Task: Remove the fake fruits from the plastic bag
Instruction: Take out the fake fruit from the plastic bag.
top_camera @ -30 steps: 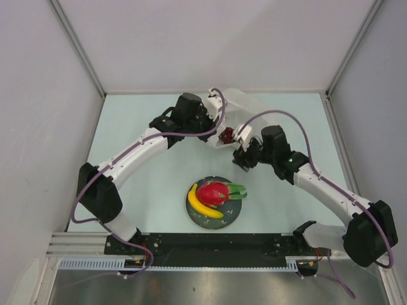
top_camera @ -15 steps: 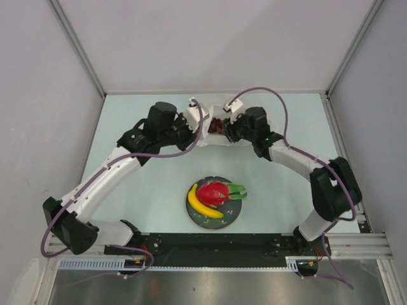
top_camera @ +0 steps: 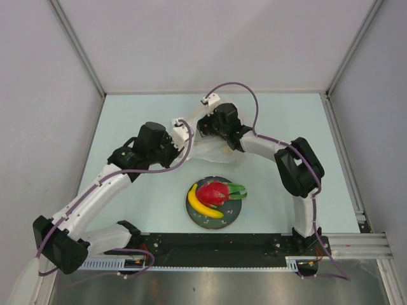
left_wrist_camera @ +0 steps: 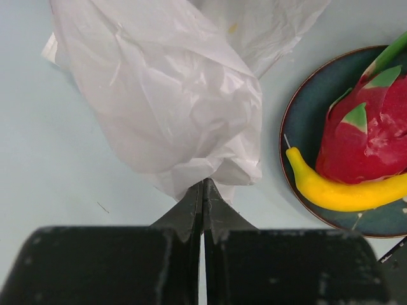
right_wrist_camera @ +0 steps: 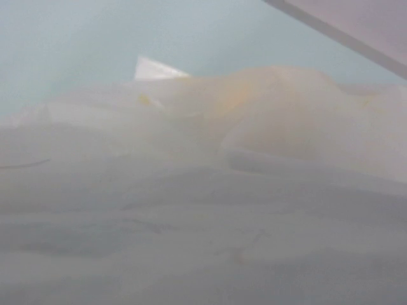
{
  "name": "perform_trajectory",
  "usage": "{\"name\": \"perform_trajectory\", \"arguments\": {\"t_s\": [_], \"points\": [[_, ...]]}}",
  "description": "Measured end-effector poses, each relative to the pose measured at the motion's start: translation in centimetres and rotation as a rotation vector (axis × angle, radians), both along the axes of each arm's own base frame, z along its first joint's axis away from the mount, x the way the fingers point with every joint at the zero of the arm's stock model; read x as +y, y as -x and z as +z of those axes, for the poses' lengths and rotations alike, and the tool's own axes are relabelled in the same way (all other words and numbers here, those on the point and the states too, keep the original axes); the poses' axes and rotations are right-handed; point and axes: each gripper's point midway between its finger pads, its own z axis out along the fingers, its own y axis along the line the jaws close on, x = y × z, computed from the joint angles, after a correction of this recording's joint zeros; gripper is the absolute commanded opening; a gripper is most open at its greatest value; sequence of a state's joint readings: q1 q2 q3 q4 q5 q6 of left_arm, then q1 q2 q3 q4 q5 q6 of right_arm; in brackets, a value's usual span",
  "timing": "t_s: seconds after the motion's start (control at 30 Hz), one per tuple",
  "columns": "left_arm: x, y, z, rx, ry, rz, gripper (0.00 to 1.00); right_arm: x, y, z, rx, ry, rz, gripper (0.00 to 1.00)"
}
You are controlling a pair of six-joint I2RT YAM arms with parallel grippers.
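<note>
The plastic bag [top_camera: 216, 150] lies crumpled behind the plate. My left gripper [left_wrist_camera: 203, 185] is shut on a fold at the bag's edge [left_wrist_camera: 166, 101]; in the top view it [top_camera: 189, 136] sits at the bag's left end. My right gripper [top_camera: 206, 126] reaches into the bag from the right side, and its fingers are hidden. The right wrist view shows mostly plastic film [right_wrist_camera: 191, 210] with a yellowish round shape [right_wrist_camera: 280, 117] behind it, perhaps the lemon. The banana [top_camera: 203, 208] and dragon fruit [top_camera: 215, 192] lie on the plate. The grapes are not visible.
The round dark blue-grey plate [top_camera: 234, 216] sits in front of the bag, near the table's front edge; it also shows in the left wrist view [left_wrist_camera: 299, 121] to the right of the bag. Grey walls enclose the table on three sides.
Both grippers moved left with the bag. The right gripper went from the bag's mouth into the bag. The dark red grapes that showed at the opening are now hidden.
</note>
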State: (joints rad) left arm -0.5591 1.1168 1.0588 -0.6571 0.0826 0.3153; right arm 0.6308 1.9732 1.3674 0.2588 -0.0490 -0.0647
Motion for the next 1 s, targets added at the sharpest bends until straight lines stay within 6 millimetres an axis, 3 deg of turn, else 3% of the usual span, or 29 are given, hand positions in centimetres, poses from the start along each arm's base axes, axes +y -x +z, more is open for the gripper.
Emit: {"name": "perform_trajectory", "arguments": {"t_s": [0.03,0.27,0.53,0.63,0.73,0.77,0.87,1.0], "points": [[0.0,-0.1,0.0,0.001,-0.002,0.002,0.00,0.3,-0.7,0.1,-0.005,-0.008,-0.014,0.99],[-1.2,-1.4,1.1,0.010,0.015,-0.016,0.00,2.6,-5.9,-1.3,-0.020,-0.018,-0.091,1.00],[-3.8,-2.4,4.0,0.010,0.089,-0.090,0.00,3.2,-9.9,-5.7,0.007,0.064,-0.150,1.00],[-4.1,-2.6,4.3,0.012,0.095,-0.097,0.00,3.2,-11.7,-6.9,0.009,0.099,-0.168,0.83],[-4.2,-2.7,4.1,0.017,0.093,-0.097,0.00,2.7,-12.8,-7.6,0.000,0.119,-0.179,0.61],[-4.2,-2.7,4.1,0.019,0.092,-0.097,0.00,2.3,-13.0,-7.6,-0.004,0.127,-0.181,0.47],[-4.2,-2.9,3.9,0.023,0.090,-0.094,0.00,1.4,-13.5,-7.7,-0.009,0.150,-0.182,0.29],[-4.3,-3.3,3.7,0.029,0.086,-0.089,0.00,0.9,-13.4,-7.7,0.001,0.153,-0.161,0.21]]}}
